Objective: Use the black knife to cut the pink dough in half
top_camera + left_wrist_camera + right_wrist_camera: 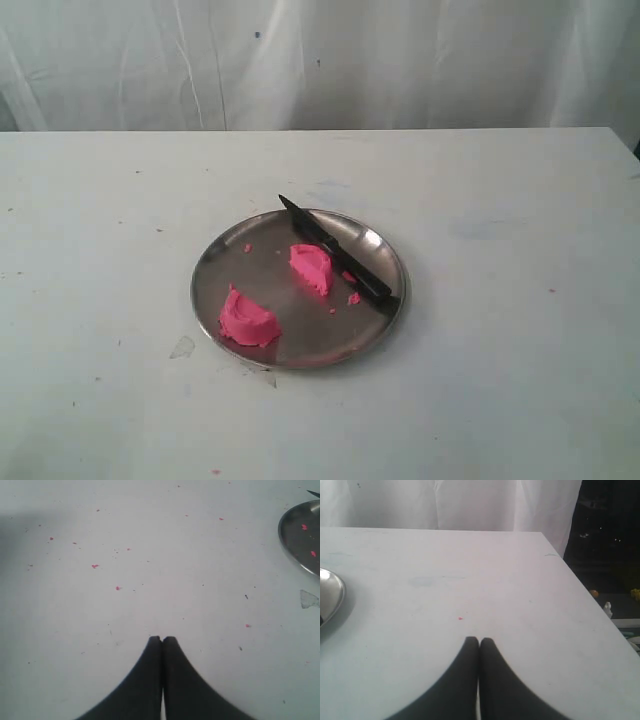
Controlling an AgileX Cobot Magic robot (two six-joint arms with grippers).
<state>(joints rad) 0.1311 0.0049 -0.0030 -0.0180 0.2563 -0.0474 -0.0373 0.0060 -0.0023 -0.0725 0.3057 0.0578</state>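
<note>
Left gripper (pixel 161 638): fingers pressed together, nothing between them, over the white table (pixel 150 540) and off to one side of the steel plate (pixel 295 545). On the plate, the pink dough (pixel 248 320) lies in two halves, well apart: one near the front-left rim, the other half (pixel 311 268) at centre. The black knife (pixel 335 250) lies just right of the centre half, its tip past the rear rim. Right gripper (pixel 479 640): fingers together, empty, over the table.

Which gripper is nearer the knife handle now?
Right, likely. The right gripper sits off the plate on the black knife's handle side; the left gripper is beyond the opposite rim.
</note>
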